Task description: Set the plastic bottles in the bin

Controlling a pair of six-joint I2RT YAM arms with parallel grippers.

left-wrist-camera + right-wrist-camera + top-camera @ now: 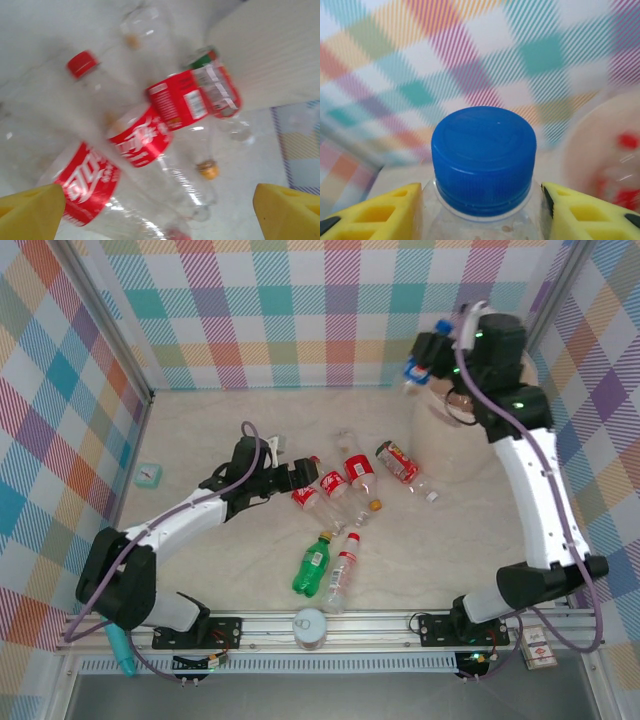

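The right hand (480,212) pinches a blue-capped bottle (484,160) at the neck, raised by the far left edge of the bin (445,455), where blurred red shapes lie inside. The left hand (303,478) sits low over the bench (200,420) with its fingers (30,210) spread, just beside a cluster of red-labelled bottles (345,480). A green bottle (312,565) and a red-capped bottle (342,575) lie side by side nearer the arm bases
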